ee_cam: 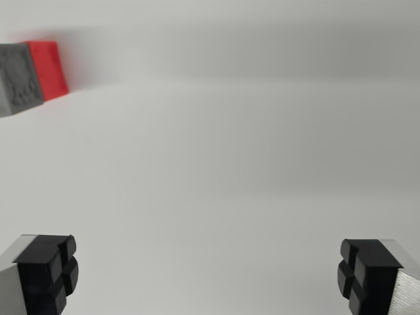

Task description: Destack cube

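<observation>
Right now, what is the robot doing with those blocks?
The robot is not holding anything yet. Its gripper is open, with the two black fingers spread wide apart at the bottom of the wrist view and nothing between them. Far off at the wrist view's upper left sit a grey cube and a red cube pressed together on the white table. The fingers are nowhere near the cubes, so the pulling apart has not begun.

Plain white tabletop

A white table surface (pixel 216 170) is filling the wrist view, lying bare and smooth, fading into grey shading toward the top.
</observation>
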Tool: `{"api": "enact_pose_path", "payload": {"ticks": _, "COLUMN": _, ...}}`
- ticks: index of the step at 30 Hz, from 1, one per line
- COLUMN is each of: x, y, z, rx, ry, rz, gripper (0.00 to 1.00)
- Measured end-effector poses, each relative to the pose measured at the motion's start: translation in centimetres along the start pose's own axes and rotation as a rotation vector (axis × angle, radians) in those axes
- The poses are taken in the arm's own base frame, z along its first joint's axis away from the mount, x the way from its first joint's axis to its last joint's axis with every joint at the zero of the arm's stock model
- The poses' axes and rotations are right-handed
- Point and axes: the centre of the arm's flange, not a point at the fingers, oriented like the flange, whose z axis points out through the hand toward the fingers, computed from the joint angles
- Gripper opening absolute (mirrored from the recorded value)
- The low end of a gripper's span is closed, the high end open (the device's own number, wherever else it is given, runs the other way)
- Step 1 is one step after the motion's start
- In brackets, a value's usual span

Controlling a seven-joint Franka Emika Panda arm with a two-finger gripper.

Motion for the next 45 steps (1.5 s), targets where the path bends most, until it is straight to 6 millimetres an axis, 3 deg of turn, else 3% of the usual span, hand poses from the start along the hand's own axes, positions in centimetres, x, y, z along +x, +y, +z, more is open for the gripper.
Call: {"api": "enact_pose_path", "payload": {"ticks": 45, "x": -9.9, "y": -13.6, "z": 7.0, "rx": 0.02, "ry": 0.008, "rz": -0.152, "gripper": 1.0}}
